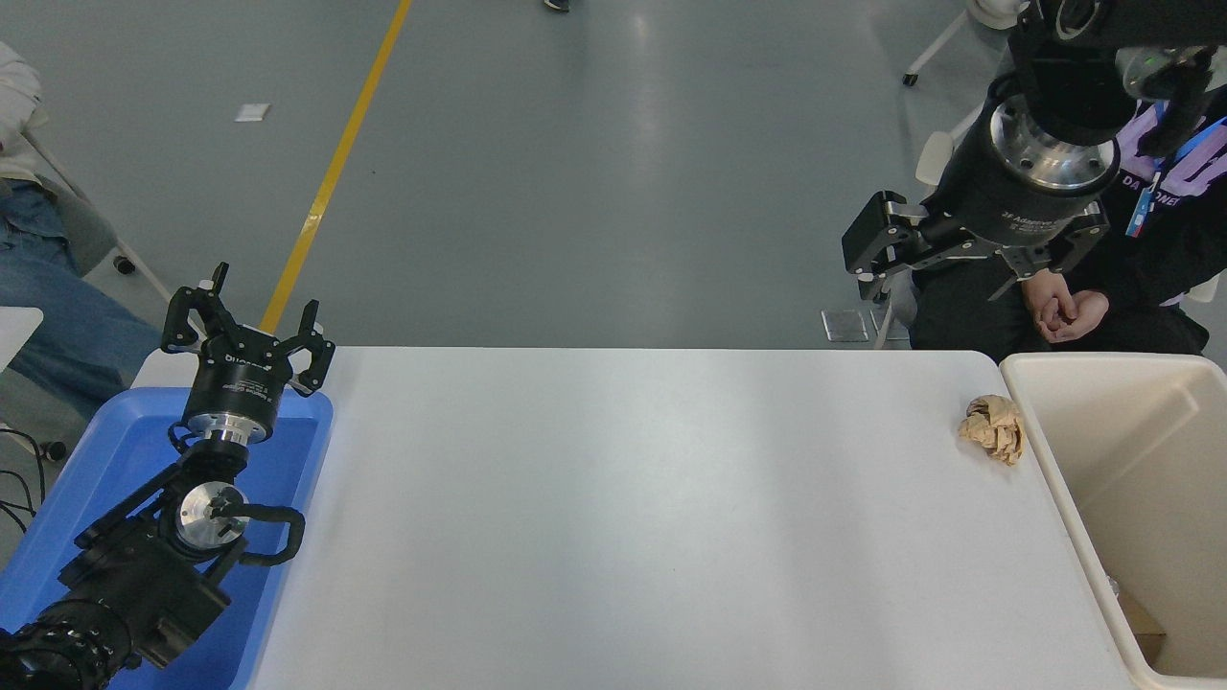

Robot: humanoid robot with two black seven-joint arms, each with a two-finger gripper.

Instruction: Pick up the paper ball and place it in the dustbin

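The tan paper ball (994, 427) lies on the white table (633, 517) near its far right corner, right beside the left wall of the cream dustbin (1054, 470). My right gripper (968, 273) hangs open and empty high above the table's far right edge, up and a little behind the ball, in front of a seated person. My left gripper (247, 321) is open and parked at the lower left over the blue tray.
A shallow blue tray (86, 489) lies at the table's left edge under the left arm. A person in dark clothes sits behind the far right corner with hands (1059, 309) clasped. Another person's legs (57, 316) show at the far left.
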